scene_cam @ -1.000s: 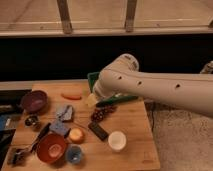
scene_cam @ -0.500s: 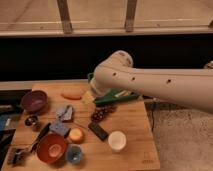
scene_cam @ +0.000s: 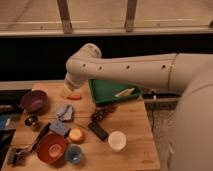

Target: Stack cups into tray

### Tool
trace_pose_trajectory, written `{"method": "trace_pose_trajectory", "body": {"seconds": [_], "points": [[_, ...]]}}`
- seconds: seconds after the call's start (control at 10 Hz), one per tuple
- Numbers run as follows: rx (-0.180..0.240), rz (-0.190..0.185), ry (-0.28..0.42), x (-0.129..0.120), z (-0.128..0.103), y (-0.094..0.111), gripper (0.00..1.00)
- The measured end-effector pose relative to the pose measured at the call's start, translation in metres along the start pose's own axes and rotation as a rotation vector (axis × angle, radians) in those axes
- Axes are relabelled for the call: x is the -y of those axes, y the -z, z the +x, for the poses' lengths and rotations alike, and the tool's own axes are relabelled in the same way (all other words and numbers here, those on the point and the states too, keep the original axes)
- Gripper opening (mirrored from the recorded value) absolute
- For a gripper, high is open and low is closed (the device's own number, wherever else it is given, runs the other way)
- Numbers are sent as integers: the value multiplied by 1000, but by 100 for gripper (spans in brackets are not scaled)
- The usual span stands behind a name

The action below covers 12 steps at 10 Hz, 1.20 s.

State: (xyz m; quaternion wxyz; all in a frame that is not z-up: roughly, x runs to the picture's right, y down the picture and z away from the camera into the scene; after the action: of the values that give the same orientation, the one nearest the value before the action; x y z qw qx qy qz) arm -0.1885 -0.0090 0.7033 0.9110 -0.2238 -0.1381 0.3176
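The green tray (scene_cam: 107,91) stands at the back of the wooden table, with a pale flat item lying in it. The cups stand apart on the table: cream-white (scene_cam: 117,141) front right, orange-yellow (scene_cam: 76,135) in the middle, blue (scene_cam: 74,154) at the front, dark metallic (scene_cam: 31,120) at the left. My white arm reaches in from the right above the tray. The gripper (scene_cam: 67,91) hangs below the arm's bend to the left of the tray, above the table's back left, far from every cup.
A purple bowl (scene_cam: 34,101) sits back left and a red-orange bowl (scene_cam: 51,147) front left. An orange item (scene_cam: 74,97), blue-grey pieces (scene_cam: 64,112), a dark cluster (scene_cam: 100,114), a black bar (scene_cam: 98,131) and utensils (scene_cam: 17,155) lie about.
My arm has swung to the left, carrying the gripper from the tray's left end to a spot left of the tray. More of the tray now shows. The cups have not moved.
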Motion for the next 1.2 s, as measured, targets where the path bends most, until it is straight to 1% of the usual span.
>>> {"method": "trace_pose_trajectory", "body": {"seconds": [0.1,0.2,0.3,0.4,0.6,0.8,0.9,1.0,1.1,1.2], "points": [[27,-13,24,-10,-20,-13,72],[61,-30,47,-20,-32,-21,72],[103,-58,86,-34,-44,-28,72],[120,-69,102,-40,-48,-31,72],[124,-69,105,-40,-49,-30,72],[116,-69,103,-40,-48,-30,72],[104,-83,97,-44,-48,-35,72],[96,-100,99,-50,-49,-43,72],[78,-136,113,-68,-48,-65,72],[67,-158,127,-81,-49,-79,72]]}}
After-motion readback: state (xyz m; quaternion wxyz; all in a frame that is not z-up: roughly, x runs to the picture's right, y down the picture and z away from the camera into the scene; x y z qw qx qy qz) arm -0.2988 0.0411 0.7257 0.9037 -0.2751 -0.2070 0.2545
